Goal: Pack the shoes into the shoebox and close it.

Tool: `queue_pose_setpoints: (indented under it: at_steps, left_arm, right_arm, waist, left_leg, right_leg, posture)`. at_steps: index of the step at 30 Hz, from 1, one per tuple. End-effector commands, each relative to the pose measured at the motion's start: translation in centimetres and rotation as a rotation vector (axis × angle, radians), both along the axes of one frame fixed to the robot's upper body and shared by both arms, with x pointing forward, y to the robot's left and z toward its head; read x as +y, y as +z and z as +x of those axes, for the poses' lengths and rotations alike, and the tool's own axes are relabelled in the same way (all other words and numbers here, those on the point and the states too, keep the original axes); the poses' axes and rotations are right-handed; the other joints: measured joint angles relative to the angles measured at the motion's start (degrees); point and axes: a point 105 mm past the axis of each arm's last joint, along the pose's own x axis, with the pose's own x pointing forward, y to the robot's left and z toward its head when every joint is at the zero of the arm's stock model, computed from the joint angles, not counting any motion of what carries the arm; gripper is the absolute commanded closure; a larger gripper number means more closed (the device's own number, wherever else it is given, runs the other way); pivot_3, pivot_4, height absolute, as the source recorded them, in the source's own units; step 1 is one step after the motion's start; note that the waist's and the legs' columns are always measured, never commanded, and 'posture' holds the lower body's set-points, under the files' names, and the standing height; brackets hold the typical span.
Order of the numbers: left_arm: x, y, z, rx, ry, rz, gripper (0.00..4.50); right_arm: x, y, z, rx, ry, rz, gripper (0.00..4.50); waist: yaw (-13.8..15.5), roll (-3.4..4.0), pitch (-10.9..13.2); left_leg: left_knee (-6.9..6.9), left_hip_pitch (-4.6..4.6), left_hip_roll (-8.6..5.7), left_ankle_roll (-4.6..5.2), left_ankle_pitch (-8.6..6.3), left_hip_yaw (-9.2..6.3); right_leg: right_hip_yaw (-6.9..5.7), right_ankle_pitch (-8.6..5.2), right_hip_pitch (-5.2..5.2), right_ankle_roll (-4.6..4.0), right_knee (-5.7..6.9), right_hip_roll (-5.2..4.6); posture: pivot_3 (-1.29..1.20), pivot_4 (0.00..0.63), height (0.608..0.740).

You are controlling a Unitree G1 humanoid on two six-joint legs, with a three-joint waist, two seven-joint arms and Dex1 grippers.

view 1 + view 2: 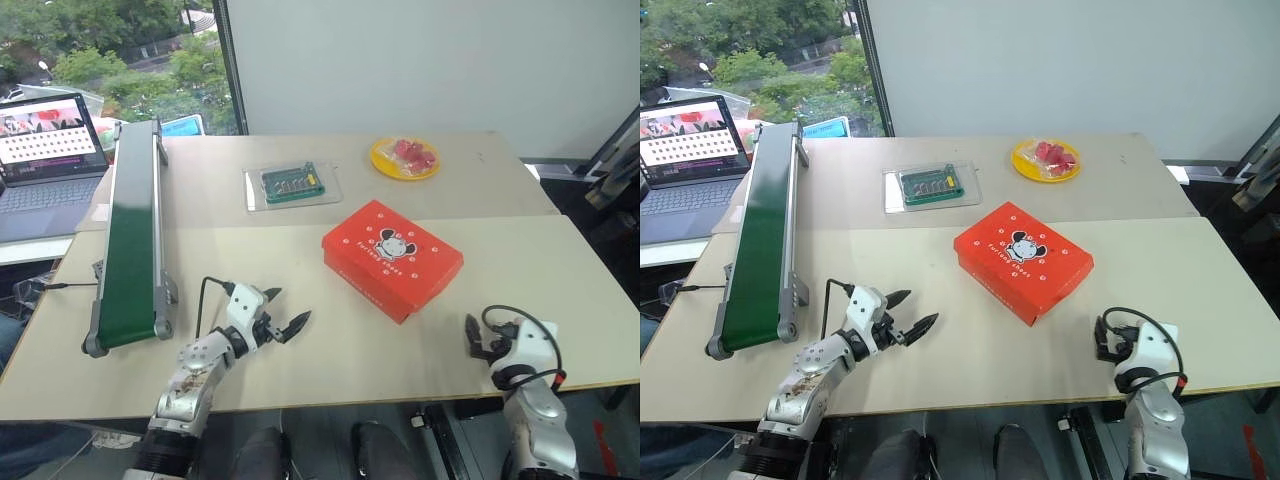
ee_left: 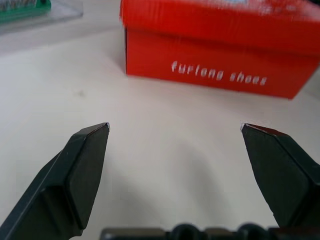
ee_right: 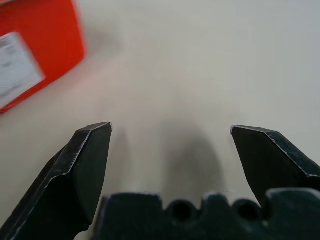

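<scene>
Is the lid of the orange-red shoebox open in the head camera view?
No, the shoebox lies closed on the table, its lid with the cartoon mouse logo flat on top.

Left pincer (image 1: 285,315), right pincer (image 1: 472,337) agape

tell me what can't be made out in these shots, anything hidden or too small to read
- Inside of the shoebox: its lid is down, so whether the shoes are in it is hidden, head views.
- White label on the box's end: blurred and cut by the edge, right wrist view.
- Red items on the yellow plate: too small to identify.
- Laptop: screen content too small, cut by the left edge.
</scene>
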Motion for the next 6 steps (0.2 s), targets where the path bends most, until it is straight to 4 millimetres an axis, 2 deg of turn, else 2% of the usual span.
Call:
queue_pose_setpoints:
  at_steps: [1,6]
  left_arm:
    - [-0.16,0.24,-0.09,-0.031,-0.005,-0.002,0.0]
    - [-0.06,-0.08,-0.11,-0.025,-0.004,0.007,0.0]
  right_arm:
    - [0.85,1.57,0.56,-0.051,0.041,0.007,0.02]
    - [1.45,1.68,0.72,-0.046,0.067,0.013,0.02]
  waist:
    - [0.1,0.0,0.0]
    - [0.4,0.0,0.0]
  left_leg:
    - [0.0,0.0,0.0,0.0,0.0,0.01]
    - [-0.01,-0.02,0.0,0.01,-0.01,0.01]
  right_leg:
    - [0.01,0.0,0.01,0.0,0.0,-0.01]
    - [0.0,-0.01,-0.01,0.01,-0.01,-0.01]
  posture:
    - [0.0,0.15,0.74]
    - [0.0,0.15,0.74]
